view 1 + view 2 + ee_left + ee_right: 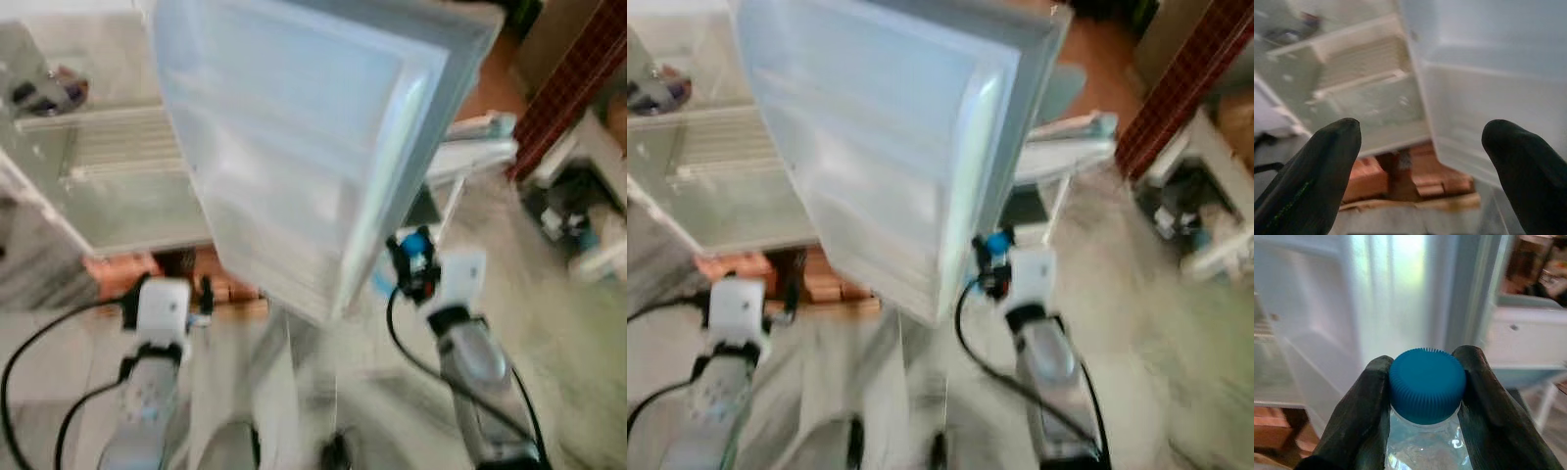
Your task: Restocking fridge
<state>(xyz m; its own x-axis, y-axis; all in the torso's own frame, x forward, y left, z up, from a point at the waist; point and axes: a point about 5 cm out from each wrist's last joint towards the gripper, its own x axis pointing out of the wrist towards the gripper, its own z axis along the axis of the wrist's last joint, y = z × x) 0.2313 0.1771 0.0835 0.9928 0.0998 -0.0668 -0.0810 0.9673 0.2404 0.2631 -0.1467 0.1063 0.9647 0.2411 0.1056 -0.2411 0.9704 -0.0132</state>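
Note:
A white fridge stands in front of me with its door (304,147) swung open toward me and its glass shelves (127,166) showing to the left. My right gripper (1425,387) is shut on a clear water bottle with a blue cap (1426,384), held just beside the outer edge of the door (970,166); the blue cap (415,242) shows above the right wrist. My left gripper (1420,161) is open and holds nothing, low in front of the fridge's bottom shelf (1376,105).
Red bricks (201,279) prop the fridge off the floor. A white table or rack (480,147) stands behind the door at right. Clutter and a dark red post (573,88) lie far right. Dark items (39,93) sit on an upper shelf.

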